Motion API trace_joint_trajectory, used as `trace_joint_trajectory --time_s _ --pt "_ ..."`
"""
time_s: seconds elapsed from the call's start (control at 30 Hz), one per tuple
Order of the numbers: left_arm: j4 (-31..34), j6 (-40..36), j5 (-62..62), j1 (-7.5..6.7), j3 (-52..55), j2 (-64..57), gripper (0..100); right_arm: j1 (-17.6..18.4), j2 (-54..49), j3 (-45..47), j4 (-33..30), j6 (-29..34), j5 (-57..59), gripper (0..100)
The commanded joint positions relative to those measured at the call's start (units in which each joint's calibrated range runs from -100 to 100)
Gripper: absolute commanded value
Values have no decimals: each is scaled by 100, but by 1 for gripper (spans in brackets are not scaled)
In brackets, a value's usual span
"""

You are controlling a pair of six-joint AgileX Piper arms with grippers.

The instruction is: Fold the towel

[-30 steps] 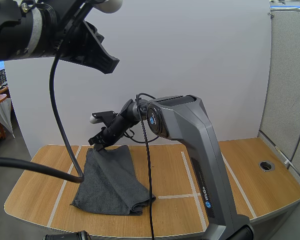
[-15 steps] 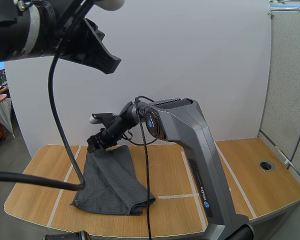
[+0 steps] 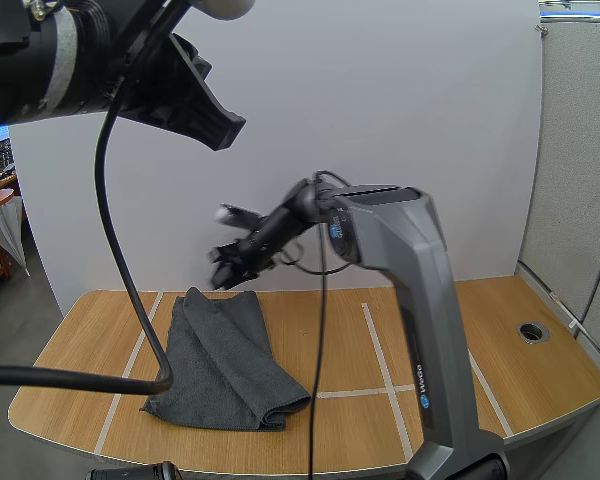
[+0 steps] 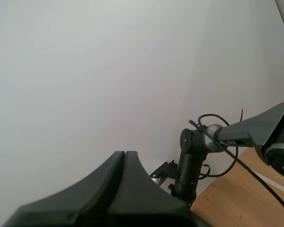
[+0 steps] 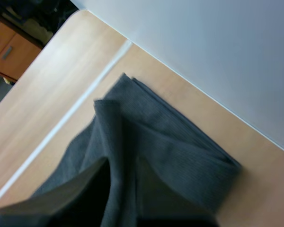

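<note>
A dark grey towel (image 3: 225, 360) lies folded on the left half of the wooden table (image 3: 500, 350), its far edge raised in a small fold near the left corner. My right gripper (image 3: 232, 268) hangs a little above that far edge, clear of the cloth. In the right wrist view its fingers (image 5: 61, 198) stand apart, open, with the towel (image 5: 170, 142) lying on the table below and nothing between them. My left gripper (image 3: 230, 122) is held high over the table's left side. Its fingers lie together as one dark wedge (image 4: 124, 156), shut on nothing, pointing toward the right arm's wrist (image 4: 189, 161).
White tape lines (image 3: 378, 345) cross the tabletop. A round cable hole (image 3: 531, 331) sits near the right edge. A white wall stands just behind the table. Bare wood lies right of the towel.
My right gripper opened and let go of the towel's far edge, then rose and moved right. The released edge still stands up in a small fold. The left arm barely moved.
</note>
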Motion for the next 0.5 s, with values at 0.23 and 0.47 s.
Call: trace_joint_trajectory --time_s 0.23,0.47 --pt "-70 -36 -71 -209 -34 -29 0 -1168 -1755 2829 -559 -1257 288 0" --pt "-70 -36 -71 -209 -34 -29 0 -1475 -2933 4900 -414 -2203 288 0"
